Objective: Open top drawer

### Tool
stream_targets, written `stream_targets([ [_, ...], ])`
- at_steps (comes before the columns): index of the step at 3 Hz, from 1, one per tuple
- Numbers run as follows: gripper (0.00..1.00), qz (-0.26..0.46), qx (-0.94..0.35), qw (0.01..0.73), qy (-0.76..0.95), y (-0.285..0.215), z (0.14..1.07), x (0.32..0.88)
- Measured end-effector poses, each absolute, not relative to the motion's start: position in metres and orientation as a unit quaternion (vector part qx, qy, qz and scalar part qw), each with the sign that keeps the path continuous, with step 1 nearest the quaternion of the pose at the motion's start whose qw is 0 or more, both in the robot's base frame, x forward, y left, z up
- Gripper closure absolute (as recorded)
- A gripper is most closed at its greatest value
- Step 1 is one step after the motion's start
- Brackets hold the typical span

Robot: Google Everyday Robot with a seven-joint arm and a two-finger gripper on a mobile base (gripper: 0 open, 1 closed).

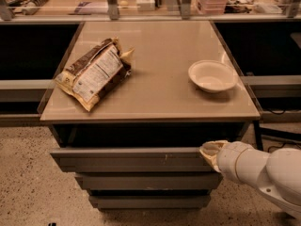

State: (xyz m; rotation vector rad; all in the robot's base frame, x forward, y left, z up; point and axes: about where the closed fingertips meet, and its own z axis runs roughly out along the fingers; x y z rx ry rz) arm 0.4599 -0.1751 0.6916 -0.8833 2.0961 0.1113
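Count: one desk (162,100), three drawers, one bag (94,73), one bowl (211,76), one gripper (210,151).
Top drawer (131,160): directly under the desk, uppermost of the stack, and the widest and tallest of the three. Its front is flat, grey and without a handle, with a few small pale scratches right of centre. A dark gap lies between its top edge and the underside of the desk.
Lower drawers: two narrower grey fronts, one (146,181) just beneath the top drawer and another (148,201) at the bottom, both plain.
Gripper: pale yellowish tip at the right end of the top drawer's upper edge, touching it, below the desk's front right corner. It is shut, but whether it clamps the edge cannot be told.
Arm (263,171): smooth, rounded white shell reaching in from the lower right.
Desk: smooth tan rectangular top with a slight sheen and a thin darker rim.
Bag: crinkled foil packet, brown and yellow with a white printed panel, lying flat and slantwise on the desk's left half.
Bowl: round, shallow, cream-white, upright on the right half, well apart from the bag.
Floor (28,182): speckled stone-like surface.
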Motion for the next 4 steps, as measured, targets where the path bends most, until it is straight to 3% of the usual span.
stream_targets([
  [4, 1.00, 0.002, -0.366, 0.451, 0.814, -0.165, 0.744, 0.469],
])
